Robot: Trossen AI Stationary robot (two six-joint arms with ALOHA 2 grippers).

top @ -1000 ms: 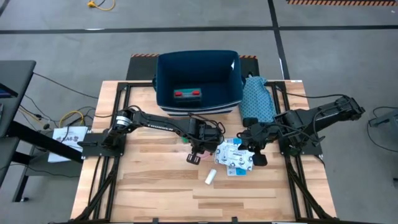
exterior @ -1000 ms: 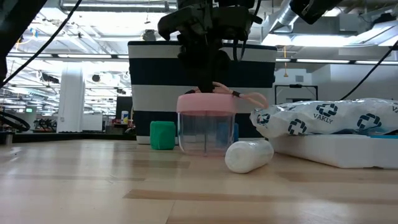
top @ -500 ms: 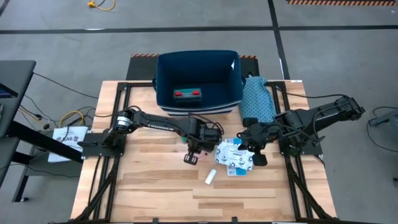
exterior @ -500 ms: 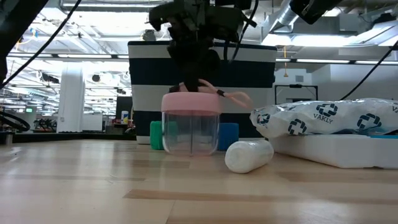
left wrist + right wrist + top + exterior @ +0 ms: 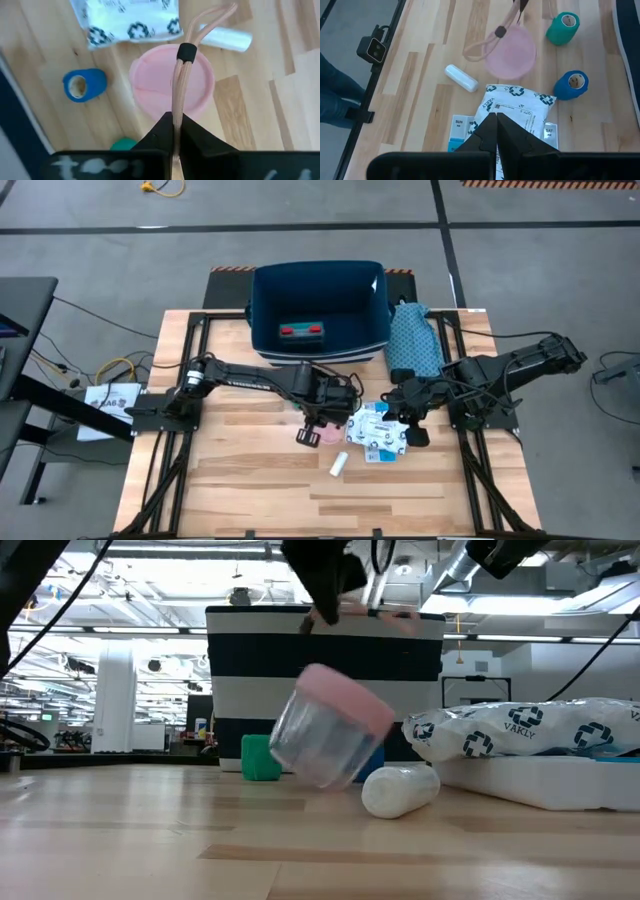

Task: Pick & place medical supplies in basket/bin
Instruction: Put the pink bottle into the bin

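Observation:
A clear jar with a pink lid (image 5: 330, 730) stands tilted in front of the striped navy bin (image 5: 230, 650). A pink cord runs up from its lid to my left gripper (image 5: 175, 125), which is shut on it over the table's middle (image 5: 322, 418). My right gripper (image 5: 495, 122) is shut and hovers over the white-blue printed packets (image 5: 378, 432). On the wood lie a teal tape roll (image 5: 563, 27), a blue tape roll (image 5: 571, 84) and a small white tube (image 5: 338, 465). The red-teal pack (image 5: 302, 332) lies inside the bin (image 5: 262, 310). My left gripper pinches the jar's doubled pink cord (image 5: 176, 102) between its two fingers, above the black slider (image 5: 186, 51), coming from above. The cord runs taut down to the pink lid (image 5: 170, 82). The jar hangs tilted below; whether its lower edge still touches the table I cannot tell.
A teal dotted cloth (image 5: 412, 340) lies to the right of the bin. Packets and a white slab (image 5: 540, 780) fill the table's right part. The tube (image 5: 400, 790) lies close by the jar. Bare wood stretches toward the near edge and the left.
My left gripper first drew the jar a little toward the table's left along the wood, then rose and swung back to the right. The jar, upright before, is now tipped with its lid toward the right. The right arm kept still.

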